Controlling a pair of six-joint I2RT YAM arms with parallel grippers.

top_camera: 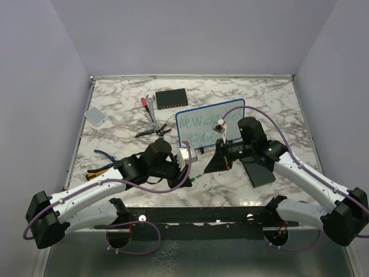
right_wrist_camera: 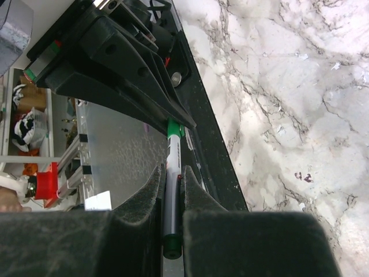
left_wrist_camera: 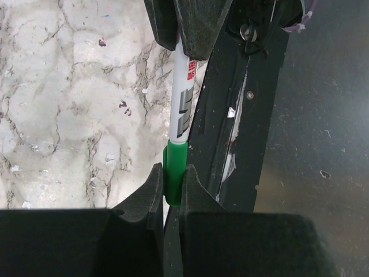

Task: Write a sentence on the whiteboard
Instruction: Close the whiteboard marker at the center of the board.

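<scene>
Left claw point(left_wrist_camera: 173, 173) clamped on green cap point(left_wrist_camera: 174, 158); right claw point(right_wrist_camera: 172, 173) clamped on marker point(right_wrist_camera: 174, 151) barrel; both near whiteboard point(top_camera: 185, 134).

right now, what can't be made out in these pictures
1. Top view: the sentence, second line too small to read; right end hidden by the right arm.
2. Top view: the whiteboard, lower right corner behind that arm.
3. Left wrist view: the marker cap, its end buried in the left gripper.
</scene>
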